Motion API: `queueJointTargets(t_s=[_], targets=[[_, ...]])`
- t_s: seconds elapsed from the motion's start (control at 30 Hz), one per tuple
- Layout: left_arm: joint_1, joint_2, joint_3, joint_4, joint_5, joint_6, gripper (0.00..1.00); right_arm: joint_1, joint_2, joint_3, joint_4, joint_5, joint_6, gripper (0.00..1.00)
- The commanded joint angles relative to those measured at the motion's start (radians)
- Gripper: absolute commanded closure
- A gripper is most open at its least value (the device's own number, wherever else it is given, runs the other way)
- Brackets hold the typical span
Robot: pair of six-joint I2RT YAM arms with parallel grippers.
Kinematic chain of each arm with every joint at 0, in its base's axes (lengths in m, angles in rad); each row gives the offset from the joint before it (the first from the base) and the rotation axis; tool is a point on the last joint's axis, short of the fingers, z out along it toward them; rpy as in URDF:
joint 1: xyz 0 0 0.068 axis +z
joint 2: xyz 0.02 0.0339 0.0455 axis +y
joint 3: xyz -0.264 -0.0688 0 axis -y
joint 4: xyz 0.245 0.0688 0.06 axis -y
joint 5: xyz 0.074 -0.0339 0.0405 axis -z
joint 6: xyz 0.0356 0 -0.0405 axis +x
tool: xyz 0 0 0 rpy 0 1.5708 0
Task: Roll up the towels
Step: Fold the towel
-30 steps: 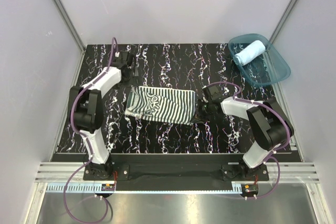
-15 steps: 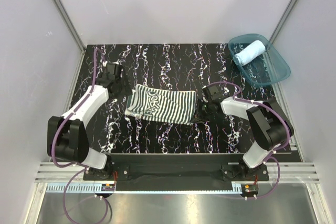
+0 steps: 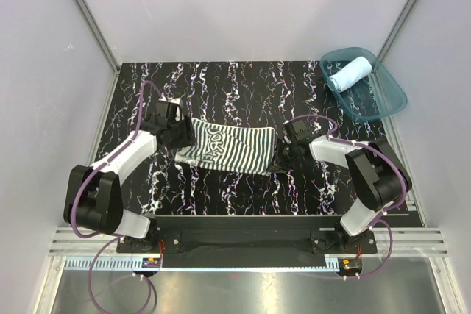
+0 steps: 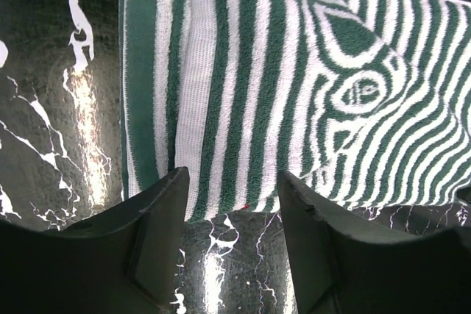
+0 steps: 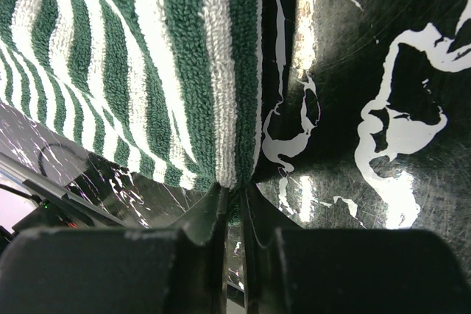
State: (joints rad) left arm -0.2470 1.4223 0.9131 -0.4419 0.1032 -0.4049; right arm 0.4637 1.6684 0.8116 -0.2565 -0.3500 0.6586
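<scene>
The green-and-white striped towel point(image 3: 229, 147) lies flat on the black marbled table, its printed band toward the left. My left gripper point(image 3: 181, 136) is at the towel's left edge. In the left wrist view this gripper point(image 4: 232, 190) is open, its fingertips point(image 4: 171, 190) either side of the striped towel's point(image 4: 280, 86) hem, with the towel between them. My right gripper point(image 3: 282, 151) sits at the towel's right edge. In the right wrist view that gripper point(image 5: 234, 187) is shut on the hem of the striped towel point(image 5: 154, 71). The light blue towel point(image 3: 350, 73) lies rolled in the tub.
A translucent teal tub point(image 3: 384, 101) stands at the back right corner of the table, partly over its edge. White walls and metal frame posts close in the table point(image 3: 235, 189) on three sides.
My left arm has swung a short way forward to the striped towel's left edge, and its jaws have narrowed. The right arm and the towel have stayed put.
</scene>
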Motion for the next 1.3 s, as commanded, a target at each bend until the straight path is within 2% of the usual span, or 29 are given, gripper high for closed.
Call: queueJointTargets(t_s=[0.0, 0.13, 0.17, 0.2, 0.3, 0.4, 0.6, 0.7, 0.8, 0.87, 1.13, 1.27], targets=[[-0.001, 0.012, -0.011, 0.036, -0.008, -0.026, 0.44, 0.007, 0.047, -0.038, -0.081, 0.095, -0.042, 0.89], [-0.001, 0.029, -0.011, 0.009, -0.065, -0.032, 0.43, 0.007, 0.047, -0.040, -0.079, 0.095, -0.042, 0.90], [-0.001, 0.029, -0.016, 0.014, -0.074, -0.032, 0.40, 0.007, 0.047, -0.040, -0.078, 0.094, -0.043, 0.90], [-0.001, 0.029, -0.014, 0.015, -0.077, -0.032, 0.33, 0.009, 0.045, -0.040, -0.079, 0.095, -0.042, 0.90], [-0.003, 0.027, -0.014, 0.022, -0.095, -0.028, 0.29, 0.007, 0.044, -0.043, -0.078, 0.095, -0.042, 0.90], [-0.003, 0.036, -0.016, 0.022, -0.092, -0.026, 0.30, 0.009, 0.044, -0.043, -0.075, 0.095, -0.040, 0.91], [-0.024, 0.041, -0.040, 0.045, -0.074, -0.025, 0.43, 0.009, 0.047, -0.045, -0.072, 0.097, -0.040, 0.91], [-0.034, 0.043, -0.046, 0.042, -0.071, -0.028, 0.60, 0.007, 0.045, -0.046, -0.070, 0.098, -0.040, 0.91], [-0.035, 0.035, -0.057, 0.034, -0.077, -0.035, 0.89, 0.009, 0.047, -0.046, -0.070, 0.097, -0.040, 0.91], [-0.035, 0.029, -0.053, 0.008, -0.102, -0.044, 1.00, 0.007, 0.047, -0.046, -0.070, 0.098, -0.039, 0.91], [-0.026, -0.072, 0.018, -0.147, -0.298, -0.055, 1.00, 0.007, 0.051, -0.042, -0.076, 0.098, -0.040, 0.96], [-0.008, -0.092, 0.014, -0.188, -0.333, -0.060, 1.00, 0.007, 0.057, -0.034, -0.082, 0.097, -0.042, 0.96]])
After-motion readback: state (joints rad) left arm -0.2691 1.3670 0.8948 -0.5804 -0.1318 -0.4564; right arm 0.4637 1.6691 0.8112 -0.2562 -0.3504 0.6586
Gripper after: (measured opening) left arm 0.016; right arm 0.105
